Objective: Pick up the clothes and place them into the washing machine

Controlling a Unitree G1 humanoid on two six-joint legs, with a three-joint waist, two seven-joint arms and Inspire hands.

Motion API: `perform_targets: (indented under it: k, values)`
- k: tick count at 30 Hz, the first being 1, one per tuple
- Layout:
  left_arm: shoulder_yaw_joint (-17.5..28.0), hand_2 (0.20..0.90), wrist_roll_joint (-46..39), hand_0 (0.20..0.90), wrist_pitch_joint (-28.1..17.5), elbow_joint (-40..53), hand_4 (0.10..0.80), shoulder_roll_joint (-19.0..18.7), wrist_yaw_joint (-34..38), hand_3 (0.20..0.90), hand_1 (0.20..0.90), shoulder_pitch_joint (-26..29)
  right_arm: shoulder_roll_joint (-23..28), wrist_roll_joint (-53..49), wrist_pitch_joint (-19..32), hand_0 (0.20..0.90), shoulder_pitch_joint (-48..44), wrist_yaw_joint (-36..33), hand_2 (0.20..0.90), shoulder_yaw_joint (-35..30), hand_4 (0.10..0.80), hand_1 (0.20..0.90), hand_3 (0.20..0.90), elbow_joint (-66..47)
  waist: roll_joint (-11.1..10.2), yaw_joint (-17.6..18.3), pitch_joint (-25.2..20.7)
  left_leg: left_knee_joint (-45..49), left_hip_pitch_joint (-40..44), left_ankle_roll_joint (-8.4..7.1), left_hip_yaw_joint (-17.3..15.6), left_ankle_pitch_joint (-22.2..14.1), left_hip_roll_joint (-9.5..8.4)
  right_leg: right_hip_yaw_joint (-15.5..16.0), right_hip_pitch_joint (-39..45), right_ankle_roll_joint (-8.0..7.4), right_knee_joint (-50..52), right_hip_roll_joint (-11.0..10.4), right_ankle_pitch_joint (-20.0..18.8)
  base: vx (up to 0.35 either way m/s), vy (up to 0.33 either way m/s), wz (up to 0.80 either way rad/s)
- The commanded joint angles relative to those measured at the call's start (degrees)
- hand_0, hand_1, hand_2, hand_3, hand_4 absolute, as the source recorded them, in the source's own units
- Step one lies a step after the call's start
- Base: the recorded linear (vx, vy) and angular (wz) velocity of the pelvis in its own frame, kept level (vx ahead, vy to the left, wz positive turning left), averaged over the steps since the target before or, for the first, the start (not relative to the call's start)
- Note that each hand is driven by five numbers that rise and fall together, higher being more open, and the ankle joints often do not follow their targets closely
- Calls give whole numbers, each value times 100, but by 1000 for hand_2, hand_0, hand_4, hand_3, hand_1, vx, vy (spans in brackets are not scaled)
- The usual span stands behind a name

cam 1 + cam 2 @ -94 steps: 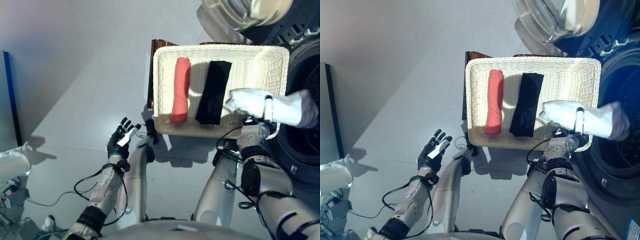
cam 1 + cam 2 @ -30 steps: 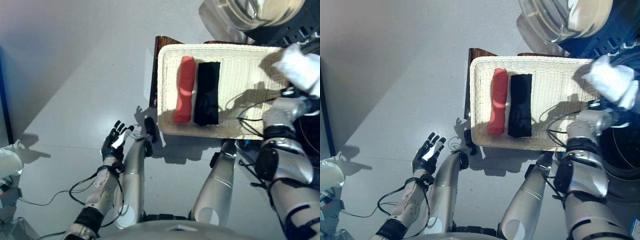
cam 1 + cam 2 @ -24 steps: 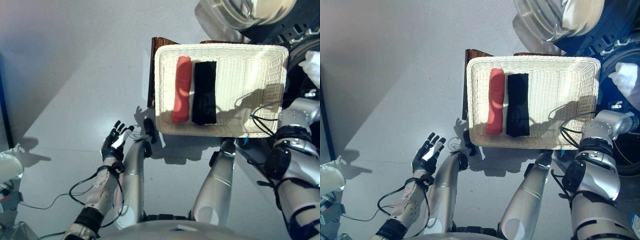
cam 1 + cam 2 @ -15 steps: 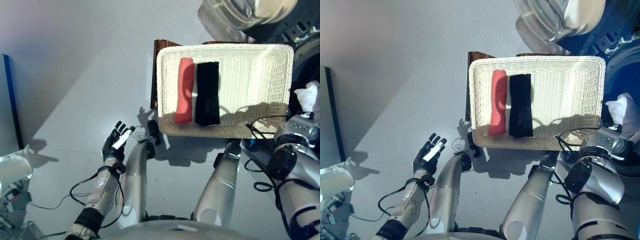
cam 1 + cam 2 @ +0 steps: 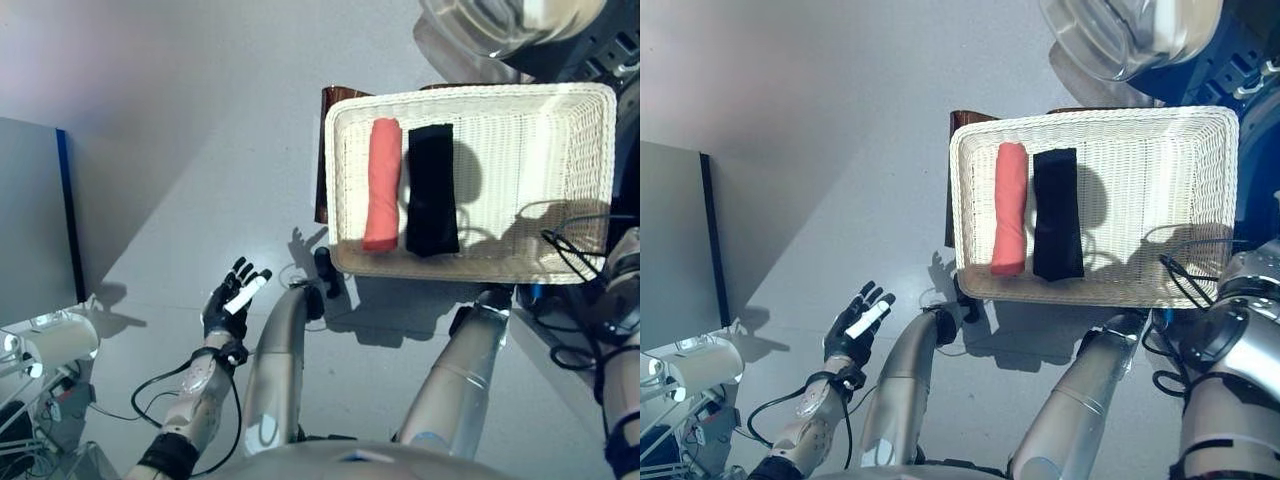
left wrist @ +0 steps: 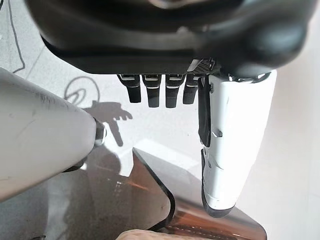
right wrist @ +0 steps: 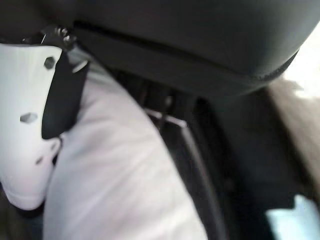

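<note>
Over on the right, the right hand [image 7: 30, 120] pinches a white garment [image 7: 120, 175] by the washing machine's [image 7: 235, 170] dark opening; it should reach well inside before letting go. Red [image 5: 381, 183] and black clothes [image 5: 431, 188] wait in the basket [image 5: 530, 130]. The left hand [image 5: 233, 302] hangs open.

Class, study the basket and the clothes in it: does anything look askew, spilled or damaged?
Nothing stands out. The wicker basket looks intact, and the red roll and black cloth lie side by side, neatly folded, at its left end. Nothing has spilled onto the floor.
</note>
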State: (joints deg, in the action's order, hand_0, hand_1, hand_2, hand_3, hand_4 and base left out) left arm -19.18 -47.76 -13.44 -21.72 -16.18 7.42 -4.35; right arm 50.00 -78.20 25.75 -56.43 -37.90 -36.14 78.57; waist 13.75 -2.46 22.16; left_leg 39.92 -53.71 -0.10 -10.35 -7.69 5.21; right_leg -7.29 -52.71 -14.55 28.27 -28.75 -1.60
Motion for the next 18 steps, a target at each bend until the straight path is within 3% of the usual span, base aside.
perform_targets:
  k: [1, 10, 18]
  values:
    - [270, 900, 39, 900, -237, 160, 800, -281, 12, 900, 900, -492, 1038, 456, 427, 200, 512, -62, 200, 572, 300, 200, 200, -158, 4, 152, -398, -107, 494, -1059, 714, -261, 657, -241, -214, 1, 325, -71, 85, 15, -6, 6]
    - [268, 900, -2, 900, -298, 170, 800, -371, 10, 900, 900, -546, 1307, 661, 422, 200, 720, -116, 200, 589, 300, 200, 200, -57, -60, 236, -422, -125, 496, -1045, 656, -279, 715, -235, -246, -3, 285, -11, 58, 1, -1, 1]
    - [337, 900, -1, 900, -406, 144, 800, -357, 2, 900, 900, -520, 996, 980, 395, 200, 520, 115, 200, 988, 300, 200, 200, -425, -83, 192, -421, -232, 452, -1029, 574, -210, 689, -171, -213, -15, 7, -22, -115, -13, 5, -3]
